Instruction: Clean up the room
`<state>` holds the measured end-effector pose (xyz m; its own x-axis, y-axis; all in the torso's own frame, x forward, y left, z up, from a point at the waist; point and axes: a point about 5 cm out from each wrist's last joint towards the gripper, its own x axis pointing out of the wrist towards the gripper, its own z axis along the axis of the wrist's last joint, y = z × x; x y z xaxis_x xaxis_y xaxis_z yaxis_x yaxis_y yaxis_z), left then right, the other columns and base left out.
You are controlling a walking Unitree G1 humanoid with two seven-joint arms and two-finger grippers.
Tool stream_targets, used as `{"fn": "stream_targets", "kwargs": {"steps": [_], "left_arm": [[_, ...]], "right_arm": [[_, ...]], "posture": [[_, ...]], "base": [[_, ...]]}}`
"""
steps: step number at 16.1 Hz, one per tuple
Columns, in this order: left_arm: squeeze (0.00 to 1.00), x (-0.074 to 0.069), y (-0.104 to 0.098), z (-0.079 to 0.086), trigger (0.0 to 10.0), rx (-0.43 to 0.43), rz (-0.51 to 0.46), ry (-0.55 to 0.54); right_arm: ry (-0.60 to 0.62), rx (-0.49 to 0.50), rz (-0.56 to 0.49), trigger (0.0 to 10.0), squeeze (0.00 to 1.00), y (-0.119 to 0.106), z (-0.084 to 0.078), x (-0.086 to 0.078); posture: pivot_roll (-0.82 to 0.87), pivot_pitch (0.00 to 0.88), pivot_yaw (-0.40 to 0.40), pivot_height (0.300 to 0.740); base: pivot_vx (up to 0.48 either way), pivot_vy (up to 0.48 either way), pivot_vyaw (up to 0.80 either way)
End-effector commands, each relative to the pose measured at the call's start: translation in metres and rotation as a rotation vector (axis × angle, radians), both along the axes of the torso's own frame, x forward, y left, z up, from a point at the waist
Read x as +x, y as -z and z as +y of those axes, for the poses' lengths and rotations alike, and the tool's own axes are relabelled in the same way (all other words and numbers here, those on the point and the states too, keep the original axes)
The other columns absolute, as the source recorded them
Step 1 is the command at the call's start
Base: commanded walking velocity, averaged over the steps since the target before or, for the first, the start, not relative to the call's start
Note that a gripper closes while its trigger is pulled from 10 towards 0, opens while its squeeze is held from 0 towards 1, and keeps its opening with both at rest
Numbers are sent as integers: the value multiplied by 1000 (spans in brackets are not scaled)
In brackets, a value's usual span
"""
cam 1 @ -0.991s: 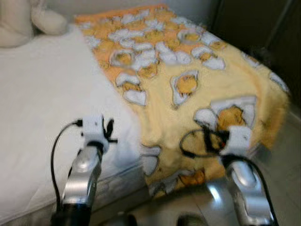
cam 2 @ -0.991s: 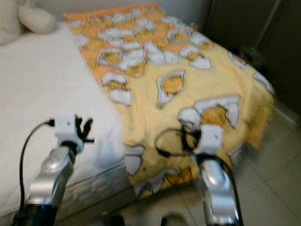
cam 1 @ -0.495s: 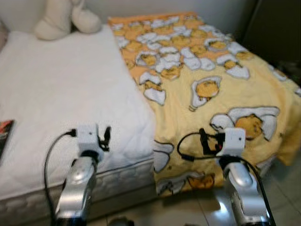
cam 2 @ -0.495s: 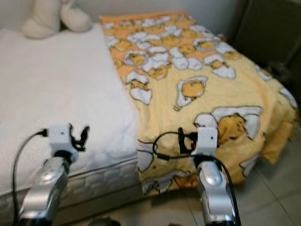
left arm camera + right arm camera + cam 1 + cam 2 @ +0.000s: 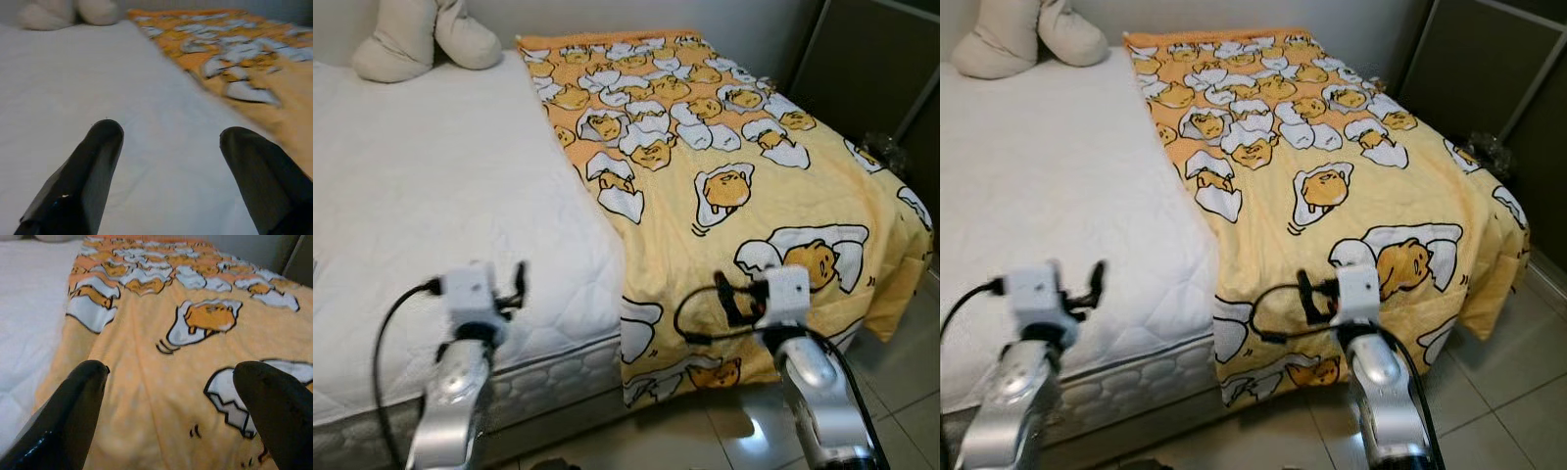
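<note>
Before the robot, a bed (image 5: 431, 196) with a bare white quilted mattress on the robot's left. Yellow blanket (image 5: 744, 147) printed with egg-character cartoons covers the right part of the bed, running from the head end down and hanging over the foot edge and right side toward the tiled floor (image 5: 891, 392). Blanket lies fairly flat; its left edge runs along the mattress, slightly uneven.

Cream plush toy (image 5: 421, 39) at the head of the bed, on the white mattress, just beside the blanket's top corner.

Left claw (image 5: 168, 147) raised over the near edge of the white mattress, fingers (image 5: 93, 166) spread apart, nothing between them, not touching the surface as far as can be seen.

Right claw (image 5: 171, 387) raised over the lower part of the blanket near the foot edge, fingers (image 5: 78, 401) likewise spread wide, holding nothing.

Dark cabinet or door (image 5: 871, 59) at the right beyond the bed.
</note>
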<state>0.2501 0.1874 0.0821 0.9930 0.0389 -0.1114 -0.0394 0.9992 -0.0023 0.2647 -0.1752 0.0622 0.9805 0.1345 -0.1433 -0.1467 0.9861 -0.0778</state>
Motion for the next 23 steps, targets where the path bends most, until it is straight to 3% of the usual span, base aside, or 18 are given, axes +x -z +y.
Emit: {"fn": "stream_targets", "kwargs": {"steps": [1,2,7,12,16,23], "left_arm": [[1000,-2,3,0,10000,-25,15,13],[0,-1,5,4,10000,-25,27,-20],[0,6,-1,-3,10000,5,0,12],[0,2,0,6,10000,-8,-2,-40],[0,14,-7,7,10000,47,-21,-27],[0,19,-8,1,10000,26,-22,-11]], "right_arm": [[-13,-28,0,10000,0,1,-1,1],[-7,-31,7,10000,0,3,-1,1],[4,9,-5,10000,0,4,0,6],[-1,10,-5,10000,0,6,0,4],[-14,27,-9,10000,0,6,6,8],[-7,43,-3,10000,0,8,5,9]], "posture": [[-32,0,3,740],[-32,0,3,740],[-32,0,11,740],[-21,0,1,740],[-12,0,0,740],[-23,0,12,740]], "base": [[0,-480,725],[0,-480,706],[0,-480,673],[0,-437,656],[0,0,648],[147,-103,638]]}}
